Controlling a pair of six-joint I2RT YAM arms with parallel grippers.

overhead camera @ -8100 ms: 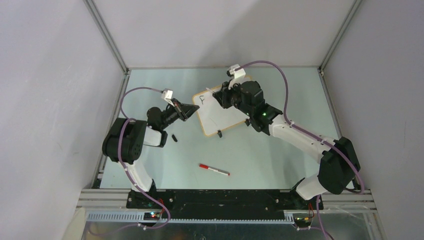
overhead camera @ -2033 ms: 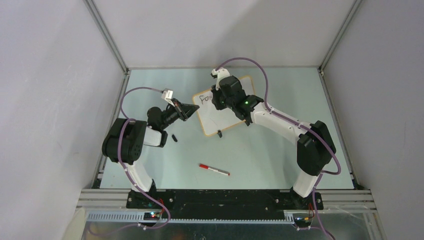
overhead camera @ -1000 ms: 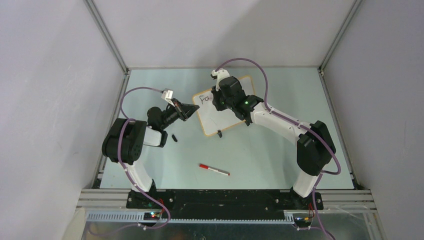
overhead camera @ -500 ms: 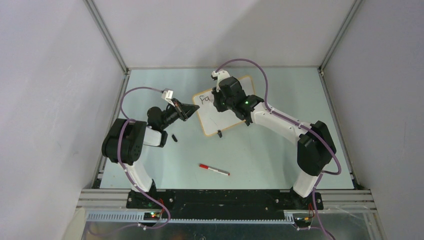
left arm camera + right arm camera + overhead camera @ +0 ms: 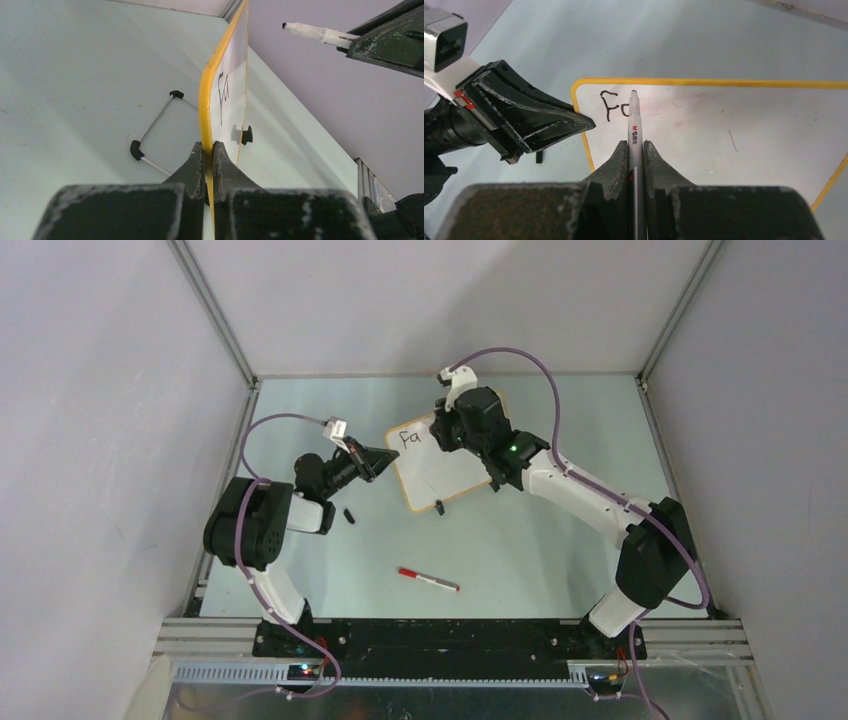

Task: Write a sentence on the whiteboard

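Note:
The whiteboard point(image 5: 452, 476) stands tilted near the table's far middle, white with a thin orange frame point(image 5: 204, 95). My left gripper point(image 5: 387, 462) is shut on its left edge, the frame pinched between the jaws point(image 5: 209, 148). The sentence point(image 5: 408, 438) reads only "Fa" in black at the upper left corner point(image 5: 612, 105). My right gripper point(image 5: 636, 146) is shut on a white marker point(image 5: 634, 125) above the board's upper left part point(image 5: 440, 431). In the left wrist view the marker's tip point(image 5: 286, 25) hangs clear of the board's face.
A red-capped marker point(image 5: 428, 580) lies on the table toward the near edge. A small black cap point(image 5: 349, 515) lies beside the left arm. A black clip foot point(image 5: 245, 135) and a thin white wire stand point(image 5: 156, 122) show by the board. Grey walls enclose the table.
The lettering has gone from "F" to "Fa". In the last half second my right arm drew back to the right and lifted the marker off the board. The left arm has not moved.

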